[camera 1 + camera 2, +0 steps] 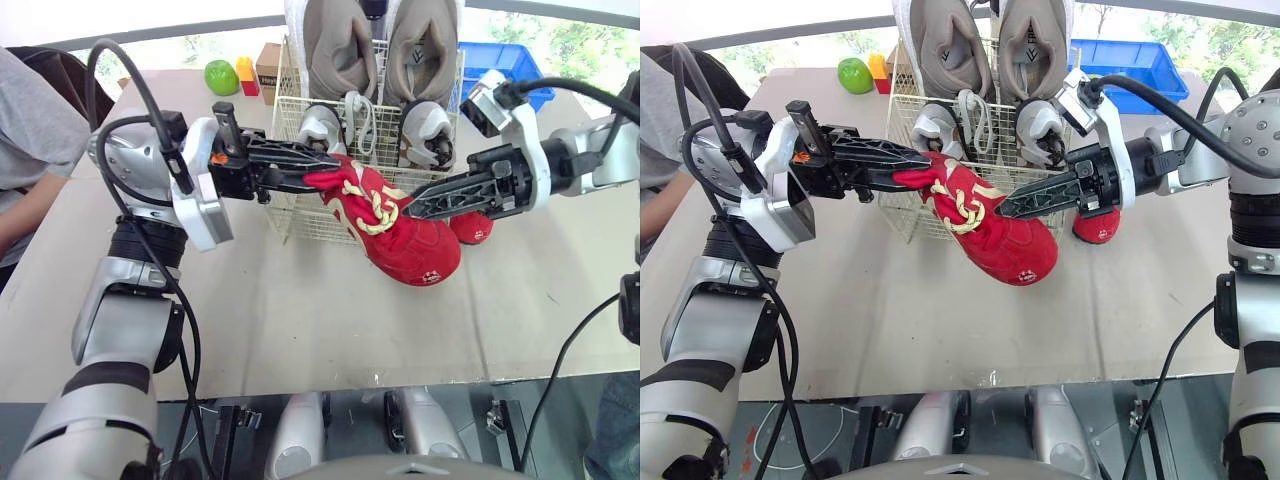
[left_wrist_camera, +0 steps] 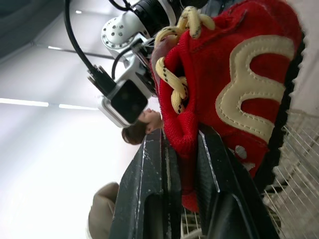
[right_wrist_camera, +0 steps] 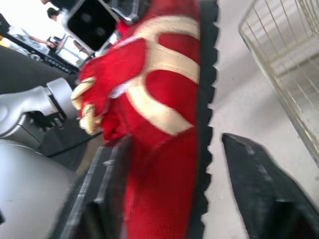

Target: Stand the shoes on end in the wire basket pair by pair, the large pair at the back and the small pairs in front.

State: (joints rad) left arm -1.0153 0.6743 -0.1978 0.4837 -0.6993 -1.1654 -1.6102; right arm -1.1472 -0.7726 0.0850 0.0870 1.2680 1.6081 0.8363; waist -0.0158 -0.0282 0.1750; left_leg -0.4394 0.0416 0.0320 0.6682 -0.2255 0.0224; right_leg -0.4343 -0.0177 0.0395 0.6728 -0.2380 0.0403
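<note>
Red shoe (image 1: 400,235) hangs mid-frame, just in front of the basket (image 1: 288,215), toe dipping toward the table (image 1: 300,330). We have the left gripper (image 1: 312,172) clamped on the heel collar, the knit bunching between its fingers. It looks soft and light, so we expect it to sag and swing from that pinch. Right gripper (image 1: 412,207) straddles the midfoot with fingers spread, one against the upper, the other off the sole: no grip there. The sole looks the stiffest part, so we'd squeeze across sole and upper to steer it. Upper centre, the large pair (image 1: 380,40) stands at the basket's back, a grey pair (image 1: 325,128) before it. The mate (image 1: 472,228) lies right of centre, behind the right gripper.
</note>
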